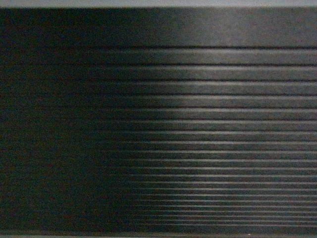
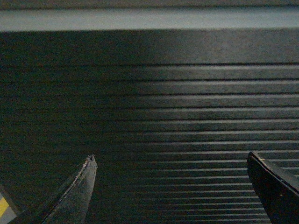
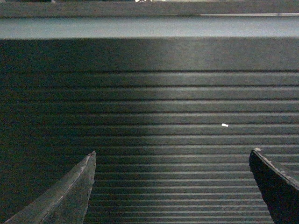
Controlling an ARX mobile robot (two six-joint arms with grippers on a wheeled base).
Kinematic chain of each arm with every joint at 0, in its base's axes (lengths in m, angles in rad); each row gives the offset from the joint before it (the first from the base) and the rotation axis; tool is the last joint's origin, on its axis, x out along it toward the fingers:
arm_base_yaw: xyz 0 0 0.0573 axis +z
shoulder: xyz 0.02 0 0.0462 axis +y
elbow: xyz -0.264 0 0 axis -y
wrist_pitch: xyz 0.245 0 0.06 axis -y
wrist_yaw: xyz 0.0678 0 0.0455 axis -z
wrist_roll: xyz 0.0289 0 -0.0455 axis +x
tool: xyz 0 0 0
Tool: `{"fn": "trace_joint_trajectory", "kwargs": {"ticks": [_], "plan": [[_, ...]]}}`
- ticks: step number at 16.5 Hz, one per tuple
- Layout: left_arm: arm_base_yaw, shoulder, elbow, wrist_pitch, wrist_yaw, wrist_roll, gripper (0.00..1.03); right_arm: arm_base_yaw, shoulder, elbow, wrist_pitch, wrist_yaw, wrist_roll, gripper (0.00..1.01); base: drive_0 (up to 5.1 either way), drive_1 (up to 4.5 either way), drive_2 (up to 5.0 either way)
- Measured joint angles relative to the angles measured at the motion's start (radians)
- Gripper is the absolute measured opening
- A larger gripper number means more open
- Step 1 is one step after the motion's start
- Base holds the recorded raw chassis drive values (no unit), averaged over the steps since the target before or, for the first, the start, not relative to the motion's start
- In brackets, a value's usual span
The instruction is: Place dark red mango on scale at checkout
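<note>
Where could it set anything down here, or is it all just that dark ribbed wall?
Only a thin strip of counter top shows, at the top of the wrist views; the checkout front fills all three. The only other free room visible is the gap between each open end effector's fingers, left end effector and right end effector, both empty. Mango and scale are out of view.

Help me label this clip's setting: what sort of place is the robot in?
Probably right up against a shop counter, though little else shows. A dark, horizontally ribbed counter front fills every view, with a pale grey band along its edge. Both the left claw and right claw are open and empty.

Checkout (image 1: 198, 124) front filling the head view, close before both wrist cameras
</note>
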Motion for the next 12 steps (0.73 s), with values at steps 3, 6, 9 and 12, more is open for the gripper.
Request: {"fn": "trace_joint_trajectory", "kwargs": {"ticks": [3, 6, 9, 12], "plan": [[0.0, 0.0, 0.0, 0.0, 0.0, 0.0, 0.98, 0.0, 0.0, 0.0, 0.0, -0.001, -0.001, 0.98, 0.0, 0.0, 0.0], [0.0, 0.0, 0.0, 0.0, 0.0, 0.0, 0.98, 0.0, 0.0, 0.0, 0.0, -0.001, 0.0, 0.98, 0.0, 0.0, 0.0], [0.0, 0.0, 0.0, 0.0, 0.0, 0.0, 0.98, 0.0, 0.0, 0.0, -0.001, -0.001, 0.0, 0.98, 0.0, 0.0, 0.0], [0.0, 0.0, 0.0, 0.0, 0.001, 0.0, 0.98, 0.0, 0.0, 0.0, 0.0, 0.0, 0.0, 0.98, 0.0, 0.0, 0.0]]}}
